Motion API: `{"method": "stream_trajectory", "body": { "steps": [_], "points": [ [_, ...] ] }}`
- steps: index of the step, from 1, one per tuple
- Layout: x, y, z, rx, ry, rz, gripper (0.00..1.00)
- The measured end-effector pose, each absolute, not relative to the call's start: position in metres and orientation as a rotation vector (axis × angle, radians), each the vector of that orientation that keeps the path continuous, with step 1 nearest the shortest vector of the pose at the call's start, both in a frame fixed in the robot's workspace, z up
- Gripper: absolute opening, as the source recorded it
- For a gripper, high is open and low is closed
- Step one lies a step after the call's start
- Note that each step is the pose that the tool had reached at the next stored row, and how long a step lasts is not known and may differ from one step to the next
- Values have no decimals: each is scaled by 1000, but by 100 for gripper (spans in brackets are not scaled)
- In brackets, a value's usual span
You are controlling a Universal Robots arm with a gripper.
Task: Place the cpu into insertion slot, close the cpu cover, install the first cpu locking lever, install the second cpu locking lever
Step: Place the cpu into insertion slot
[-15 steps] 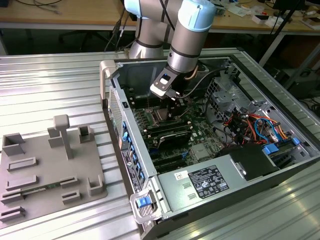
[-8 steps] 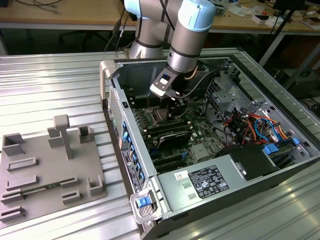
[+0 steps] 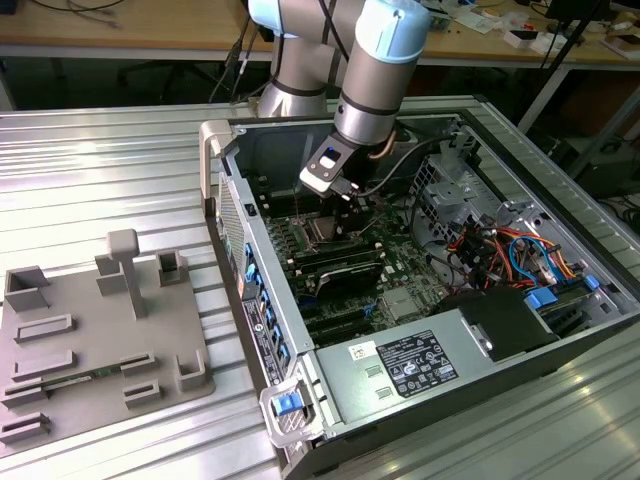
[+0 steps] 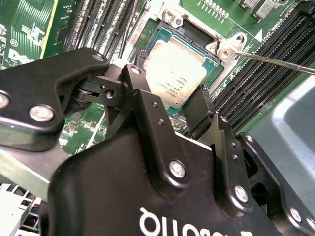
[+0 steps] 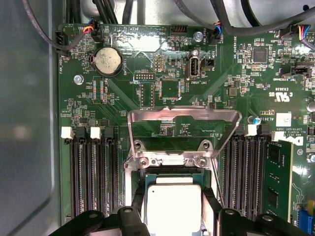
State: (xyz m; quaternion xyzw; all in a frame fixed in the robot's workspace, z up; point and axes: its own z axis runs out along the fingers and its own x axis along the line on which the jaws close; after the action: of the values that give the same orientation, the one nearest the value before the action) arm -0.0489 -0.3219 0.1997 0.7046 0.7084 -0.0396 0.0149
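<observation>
Heads up: your gripper (image 4: 172, 73) looks clamped on the cpu (image 5: 174, 211), a finger on each of two opposite edges. The chip sits level in or just above the insertion slot (image 4: 189, 33) on the motherboard (image 5: 162, 93), deep in the open computer case (image 3: 250, 300), toward the exterior view's left. If it's a hair off square when you let go, I'd bet it rides up on the socket rim and bends contacts, and a dragging finger could tip it. The chip's a small flat square, with a pale silvery top and a thin green edge, and the cpu cover (image 5: 182, 115) is swung back off the slot.
</observation>
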Motion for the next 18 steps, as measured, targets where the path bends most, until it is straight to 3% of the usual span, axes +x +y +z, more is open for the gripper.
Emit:
{"method": "stream_trajectory", "body": {
  "steps": [18],
  "points": [
    [-48, -322, 198, 2196, 2201, -124, 55]
  ]
}}
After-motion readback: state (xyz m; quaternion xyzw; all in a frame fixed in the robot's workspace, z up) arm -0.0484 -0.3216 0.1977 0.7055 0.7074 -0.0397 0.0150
